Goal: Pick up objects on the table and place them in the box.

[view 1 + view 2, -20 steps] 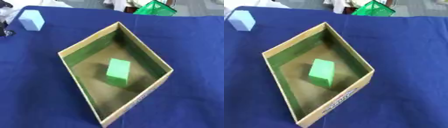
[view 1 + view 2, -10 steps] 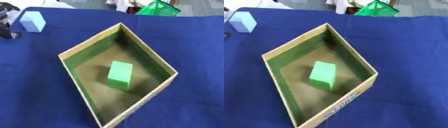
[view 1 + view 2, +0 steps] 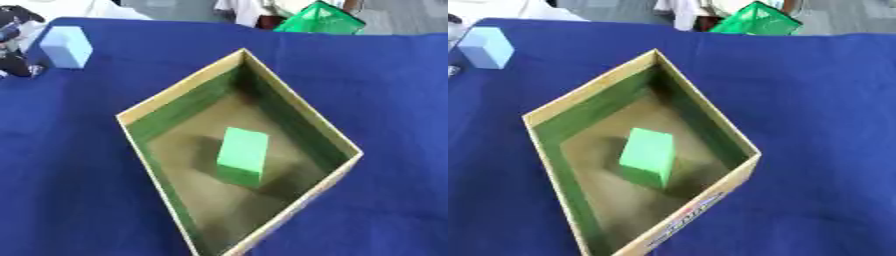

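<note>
An open cardboard box with green inner walls lies cornerwise in the middle of the blue cloth. A green block lies on its floor, a little tilted. A light blue block stands on the cloth at the far left, outside the box. Black parts of my left hand show at the left edge, just left of the light blue block and apart from it; most of the hand is cut off. My right hand shows in neither view.
A green mesh-like thing stands at the table's far edge, with white cloth beside it. The blue table cloth stretches wide to the right of the box and in front of it on the left.
The whole picture has drifted slightly, so the camera moved. Box and both blocks keep their places. My left hand stays at the left edge by the light blue block.
</note>
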{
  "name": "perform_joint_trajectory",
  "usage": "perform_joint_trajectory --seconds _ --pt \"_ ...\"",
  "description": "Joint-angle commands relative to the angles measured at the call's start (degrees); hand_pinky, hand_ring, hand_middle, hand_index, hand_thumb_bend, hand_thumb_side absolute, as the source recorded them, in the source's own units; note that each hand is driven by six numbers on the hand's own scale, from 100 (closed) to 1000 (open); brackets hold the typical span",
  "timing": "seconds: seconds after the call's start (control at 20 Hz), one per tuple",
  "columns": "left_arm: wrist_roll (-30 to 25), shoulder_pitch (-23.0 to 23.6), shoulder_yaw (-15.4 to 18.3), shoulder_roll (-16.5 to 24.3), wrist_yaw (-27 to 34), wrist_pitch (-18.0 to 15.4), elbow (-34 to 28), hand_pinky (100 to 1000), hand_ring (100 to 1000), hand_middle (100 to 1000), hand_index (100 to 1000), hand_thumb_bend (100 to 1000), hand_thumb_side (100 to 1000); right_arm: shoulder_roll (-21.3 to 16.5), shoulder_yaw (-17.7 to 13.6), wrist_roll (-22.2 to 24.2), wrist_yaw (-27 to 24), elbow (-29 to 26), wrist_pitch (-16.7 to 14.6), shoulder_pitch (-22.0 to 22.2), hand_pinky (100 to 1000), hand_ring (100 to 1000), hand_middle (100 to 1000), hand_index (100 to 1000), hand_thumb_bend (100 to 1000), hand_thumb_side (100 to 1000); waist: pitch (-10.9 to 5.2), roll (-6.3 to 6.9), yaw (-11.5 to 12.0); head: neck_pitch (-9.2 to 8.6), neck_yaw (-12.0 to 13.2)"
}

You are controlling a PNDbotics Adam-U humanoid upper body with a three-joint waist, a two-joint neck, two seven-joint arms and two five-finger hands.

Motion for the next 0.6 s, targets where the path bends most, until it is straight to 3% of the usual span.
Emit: perform_joint_trajectory --seconds 0.05,0.6 --pt "-2.2 -1.5 0.3 3.0 1.0 -0.1 -0.3 814 913 894 932 398 100 -1.7 -0.2 0.2 -0.3 -0.3 -0.1 -1.1 836 848 599 852 176 1000 -1.22 0.34 -0.1 -0.92 0.2" --pt "1.3 -2.2 0.8 2.9 1.1 0.2 -2.0 817 916 897 949 425 100 -2.2 -0.3 0.3 -0.5 0.2 0.0 -1.3 835 849 596 851 171 1000 -0.49 0.10 0.1 -1.59 0.5"
